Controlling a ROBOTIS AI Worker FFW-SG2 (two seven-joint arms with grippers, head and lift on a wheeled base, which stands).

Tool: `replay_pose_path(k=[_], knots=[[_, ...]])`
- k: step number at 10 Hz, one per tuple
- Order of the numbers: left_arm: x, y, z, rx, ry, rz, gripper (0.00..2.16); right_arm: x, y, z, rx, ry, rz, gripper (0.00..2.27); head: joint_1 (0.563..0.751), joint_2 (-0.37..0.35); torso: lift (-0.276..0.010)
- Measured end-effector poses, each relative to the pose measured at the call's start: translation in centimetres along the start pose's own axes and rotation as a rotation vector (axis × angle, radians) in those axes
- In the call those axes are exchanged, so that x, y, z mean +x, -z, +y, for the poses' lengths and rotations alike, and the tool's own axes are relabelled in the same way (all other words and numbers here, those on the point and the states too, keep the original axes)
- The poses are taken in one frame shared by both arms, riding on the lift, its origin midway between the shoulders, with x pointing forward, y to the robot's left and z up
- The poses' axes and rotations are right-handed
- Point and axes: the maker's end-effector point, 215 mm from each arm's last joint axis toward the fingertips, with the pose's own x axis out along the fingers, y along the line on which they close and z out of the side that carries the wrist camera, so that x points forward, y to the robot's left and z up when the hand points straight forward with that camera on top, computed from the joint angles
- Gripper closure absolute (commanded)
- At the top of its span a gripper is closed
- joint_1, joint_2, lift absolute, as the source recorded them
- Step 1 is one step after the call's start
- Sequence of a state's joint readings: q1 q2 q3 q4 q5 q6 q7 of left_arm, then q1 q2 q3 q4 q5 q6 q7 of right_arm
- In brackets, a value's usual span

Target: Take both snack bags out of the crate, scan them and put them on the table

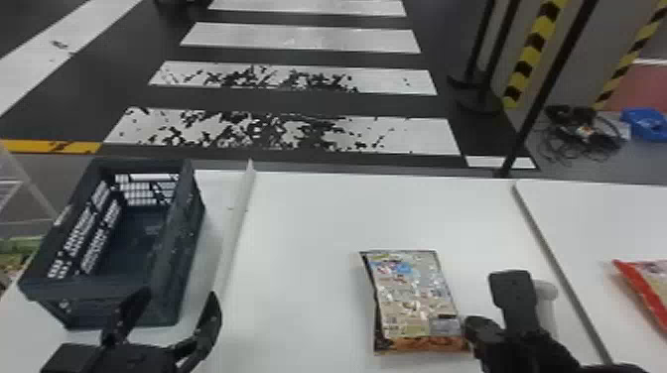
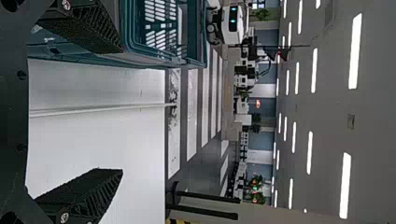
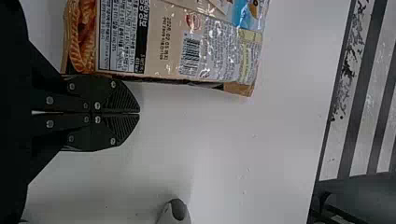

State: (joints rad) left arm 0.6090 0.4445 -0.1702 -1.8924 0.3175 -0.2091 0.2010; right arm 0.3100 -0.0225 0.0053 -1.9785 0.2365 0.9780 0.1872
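The dark crate (image 1: 171, 263) stands on the left of the table, with its bare floor visible. A brown, printed snack bag (image 1: 412, 297) lies flat on the white table, barcode side up. Another bag, red and pale (image 1: 645, 292), lies at the far right. My left gripper (image 1: 171, 305) is open before the crate's near right corner. In the left wrist view, that gripper (image 2: 121, 111) has the crate (image 2: 161, 58) beside one finger. My right gripper (image 1: 477, 325) is beside the brown bag's near right corner. In the right wrist view, this gripper (image 3: 139, 113) is shut, alongside the bag (image 3: 205, 51), holding nothing.
A whitish object (image 1: 547, 302) lies just right of the right gripper; its rounded end (image 3: 177, 212) is in the right wrist view. A raised white strip (image 1: 235, 223) runs along the table (image 1: 307, 223) beside the crate. A seam separates the right-hand table (image 1: 595, 218).
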Motion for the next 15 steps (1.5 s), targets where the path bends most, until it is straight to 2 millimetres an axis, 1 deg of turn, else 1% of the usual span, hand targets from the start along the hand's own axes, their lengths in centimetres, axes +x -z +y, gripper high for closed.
replay_pose_path(k=[2,4,6,7,8,9,10,11,12,13,15], knots=[[0.0,0.2,0.1,0.0,-0.001,0.003,0.08,-0.2,0.2,0.5,-0.007,-0.002,0.008,2.26,0.695,0.001,-0.092],[0.0,0.2,0.1,-0.001,-0.001,0.004,0.08,-0.3,0.3,0.4,-0.011,0.005,0.011,2.26,0.695,0.002,-0.092],[0.0,0.2,0.1,-0.003,-0.003,0.004,0.08,-0.4,0.4,-0.1,-0.012,0.021,0.018,2.26,0.695,-0.005,-0.092],[0.0,0.4,0.2,-0.003,-0.006,0.006,0.08,-0.6,0.1,-0.9,-0.011,0.053,0.01,2.14,0.695,-0.013,-0.092],[0.0,0.4,0.2,-0.004,-0.006,0.007,0.08,-1.1,-1.3,-1.4,-0.002,0.069,-0.027,1.72,0.695,-0.022,-0.092],[0.0,0.4,0.2,-0.004,-0.007,0.007,0.08,-1.9,-3.1,-1.4,0.02,0.054,-0.074,0.89,0.695,-0.02,-0.092],[0.0,0.4,0.2,-0.005,-0.007,0.007,0.08,-3.2,-5.1,-1.2,0.037,0.039,-0.125,0.22,0.695,-0.012,-0.092],[0.0,0.4,0.1,-0.006,-0.007,0.007,0.08,-4.3,-6.2,-1.1,0.041,0.036,-0.153,0.08,0.695,-0.006,-0.092],[0.0,0.4,0.1,-0.006,-0.008,0.006,0.08,-5.0,-6.5,-1.2,0.043,0.044,-0.154,0.08,0.695,-0.005,-0.092],[0.0,0.4,0.1,-0.007,-0.008,0.006,0.08,-5.6,-6.0,-2.2,0.045,0.084,-0.139,0.08,0.695,-0.011,-0.092],[0.0,0.3,0.2,-0.007,-0.01,0.005,0.08,-6.0,-4.7,-4.6,0.049,0.166,-0.113,0.08,0.695,-0.052,-0.092]])
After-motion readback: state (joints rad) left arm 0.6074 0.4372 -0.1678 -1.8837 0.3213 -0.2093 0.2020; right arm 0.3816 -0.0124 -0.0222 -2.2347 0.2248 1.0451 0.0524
